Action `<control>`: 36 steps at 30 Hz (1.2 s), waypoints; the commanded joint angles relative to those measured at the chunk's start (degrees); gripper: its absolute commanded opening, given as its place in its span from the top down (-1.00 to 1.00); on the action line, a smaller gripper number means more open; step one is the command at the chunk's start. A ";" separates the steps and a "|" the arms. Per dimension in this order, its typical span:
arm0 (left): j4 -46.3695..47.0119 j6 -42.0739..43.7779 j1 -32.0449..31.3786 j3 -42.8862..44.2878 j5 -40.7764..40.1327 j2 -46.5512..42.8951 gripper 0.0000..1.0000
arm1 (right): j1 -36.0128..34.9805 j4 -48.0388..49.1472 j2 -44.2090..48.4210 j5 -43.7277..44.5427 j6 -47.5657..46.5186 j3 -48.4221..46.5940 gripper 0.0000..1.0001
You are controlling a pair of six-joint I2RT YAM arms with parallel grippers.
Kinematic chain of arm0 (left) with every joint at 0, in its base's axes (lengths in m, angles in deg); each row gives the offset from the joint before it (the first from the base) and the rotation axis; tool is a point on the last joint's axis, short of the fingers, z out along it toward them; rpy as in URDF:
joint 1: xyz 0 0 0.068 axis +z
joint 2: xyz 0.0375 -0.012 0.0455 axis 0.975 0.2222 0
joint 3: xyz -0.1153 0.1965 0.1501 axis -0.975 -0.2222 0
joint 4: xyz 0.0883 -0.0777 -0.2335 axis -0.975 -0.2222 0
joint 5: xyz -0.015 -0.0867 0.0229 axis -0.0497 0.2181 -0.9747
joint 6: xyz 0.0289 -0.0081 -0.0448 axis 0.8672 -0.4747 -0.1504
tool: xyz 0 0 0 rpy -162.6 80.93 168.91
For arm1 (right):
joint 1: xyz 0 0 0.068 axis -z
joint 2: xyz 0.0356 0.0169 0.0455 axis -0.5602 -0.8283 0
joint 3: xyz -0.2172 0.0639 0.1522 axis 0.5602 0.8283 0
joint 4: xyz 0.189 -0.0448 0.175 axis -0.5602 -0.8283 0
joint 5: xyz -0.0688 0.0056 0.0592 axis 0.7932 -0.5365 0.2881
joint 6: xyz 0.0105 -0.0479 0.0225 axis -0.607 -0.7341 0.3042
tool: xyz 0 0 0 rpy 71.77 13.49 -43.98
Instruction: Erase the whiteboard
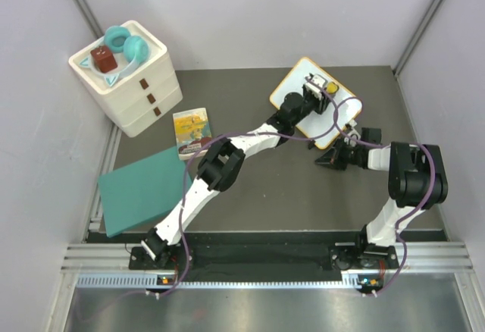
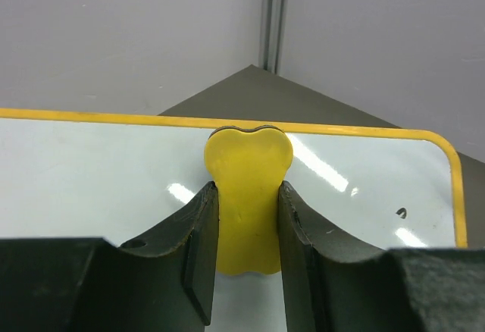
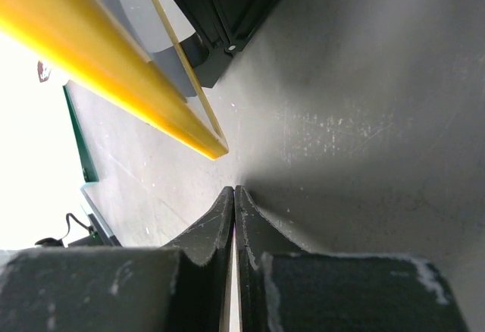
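Note:
The whiteboard (image 1: 296, 83), white with a thin orange-yellow frame, lies at an angle at the back right of the table. My left gripper (image 1: 319, 94) reaches over it, shut on a yellow eraser (image 1: 331, 88). In the left wrist view the eraser (image 2: 248, 158) sits pinched between the dark fingers (image 2: 198, 233) of the left gripper (image 2: 248, 189) and rests on the whiteboard (image 2: 91, 188). A small black mark (image 2: 401, 212) shows near the board's right edge. My right gripper (image 1: 322, 159) is shut and holds nothing, low by the board's near corner. Its shut tips (image 3: 234, 192) lie close to the yellow frame (image 3: 114, 67).
A white drawer unit (image 1: 140, 89) at the back left carries teal headphones (image 1: 125, 44) and a small brown box (image 1: 104, 59). A yellow picture card (image 1: 192, 133) and a flat teal rectangle (image 1: 144, 188) lie left of the arms. Grey walls close in on the left, right and back.

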 commanded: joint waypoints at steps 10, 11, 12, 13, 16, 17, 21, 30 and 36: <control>4.57 4.19 0.94 -11.73 -6.90 -8.59 1.00 | -0.71 0.58 0.14 0.14 -2.12 0.86 1.00; 4.75 4.63 1.11 -12.17 -6.99 -8.94 1.00 | -0.79 0.67 0.14 0.06 -2.12 0.95 1.00; 4.92 4.63 1.29 -12.70 -7.08 -9.64 1.00 | -0.79 0.58 0.14 0.14 -2.12 0.95 1.00; 5.36 4.63 1.46 -13.92 -7.26 -10.00 1.00 | -0.79 0.67 0.23 0.14 -2.12 1.04 1.00; 6.33 4.81 2.34 -16.39 -7.17 -11.84 1.00 | -0.79 0.84 0.32 0.05 -2.03 1.04 1.00; 6.16 5.07 2.69 -16.92 -7.87 -12.80 1.00 | -0.79 0.93 0.32 -0.12 -2.12 1.04 1.00; 6.60 5.25 4.01 -20.87 -7.88 -15.35 1.00 | -0.79 0.93 0.93 -0.21 -2.29 1.39 1.00; 5.01 4.54 6.91 -26.41 -5.68 -18.26 1.00 | -0.79 -0.12 7.24 1.90 -3.87 3.58 1.00; 5.36 5.16 7.00 -28.96 -5.15 -19.23 1.00 | -0.79 -0.65 13.67 4.71 -4.75 5.34 0.71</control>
